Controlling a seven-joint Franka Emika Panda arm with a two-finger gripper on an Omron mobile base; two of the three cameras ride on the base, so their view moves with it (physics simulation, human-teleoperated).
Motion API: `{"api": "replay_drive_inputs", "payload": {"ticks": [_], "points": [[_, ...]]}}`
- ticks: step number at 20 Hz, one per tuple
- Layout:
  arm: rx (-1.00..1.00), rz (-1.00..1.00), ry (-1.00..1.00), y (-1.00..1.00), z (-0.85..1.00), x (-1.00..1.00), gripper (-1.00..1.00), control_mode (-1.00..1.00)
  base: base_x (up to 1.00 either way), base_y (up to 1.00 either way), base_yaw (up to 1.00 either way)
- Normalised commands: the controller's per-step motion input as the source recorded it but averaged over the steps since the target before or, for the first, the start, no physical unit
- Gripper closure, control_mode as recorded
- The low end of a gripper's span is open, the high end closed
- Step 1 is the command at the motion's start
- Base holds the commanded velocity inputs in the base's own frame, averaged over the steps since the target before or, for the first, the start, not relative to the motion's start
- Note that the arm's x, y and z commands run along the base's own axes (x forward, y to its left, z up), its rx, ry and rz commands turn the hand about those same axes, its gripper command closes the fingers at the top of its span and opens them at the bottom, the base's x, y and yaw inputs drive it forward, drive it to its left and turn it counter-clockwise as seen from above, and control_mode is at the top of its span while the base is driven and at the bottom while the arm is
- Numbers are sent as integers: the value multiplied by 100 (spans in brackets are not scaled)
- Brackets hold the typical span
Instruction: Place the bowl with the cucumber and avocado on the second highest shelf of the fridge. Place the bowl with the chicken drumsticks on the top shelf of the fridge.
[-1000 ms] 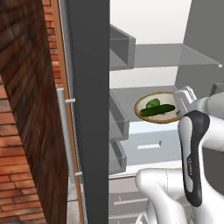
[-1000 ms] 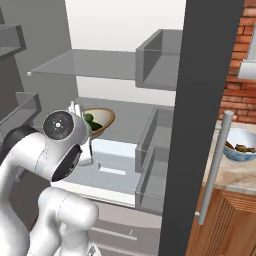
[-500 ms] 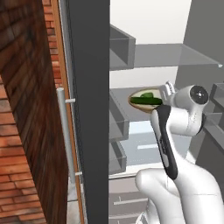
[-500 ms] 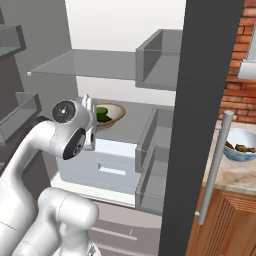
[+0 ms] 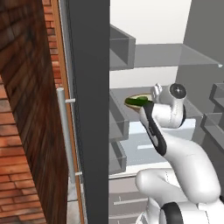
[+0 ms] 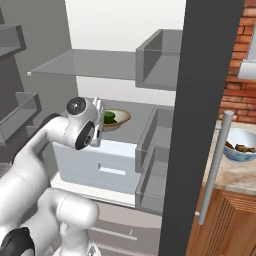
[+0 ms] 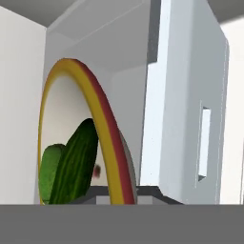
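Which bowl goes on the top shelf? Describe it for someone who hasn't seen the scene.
Look right of the open fridge, past its dark door with the silver bar handle, to the pale stone counter. The blue bowl sits there holding brown drumsticks; the other bowl, inside the fridge, is yellow-rimmed and holds green produce.

I see flat, even, rendered lighting with no visible source. The fridge (image 5: 148, 26) interior is the brightest zone, its rear wall near white. The fridge door (image 5: 89, 109) reads uniformly dark grey. Shadows are soft and faint; I see no hard cast shadows. The door handle (image 6: 215, 165) carries only a mild sheen, without glare. Both base views look slightly soft, with coarse edges. In the hand view, the near bowl rim (image 7: 102, 124) appears greatly enlarged.
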Motion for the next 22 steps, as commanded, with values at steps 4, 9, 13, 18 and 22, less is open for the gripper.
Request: {"api": "replay_drive_inputs", "payload": {"ticks": [4,9,13,18,22], "points": [[0,-4,2,0,-22,77,100,-100,0,0,0],[0,-1,0,-3,-30,83,100,-100,0,0,0],[0,0,0,-12,-31,90,100,-100,0,0,0],[-1,0,0,-5,-10,52,-100,-100,0,0,0],[0,-1,0,-2,-1,46,-100,-100,0,0,0]]}}
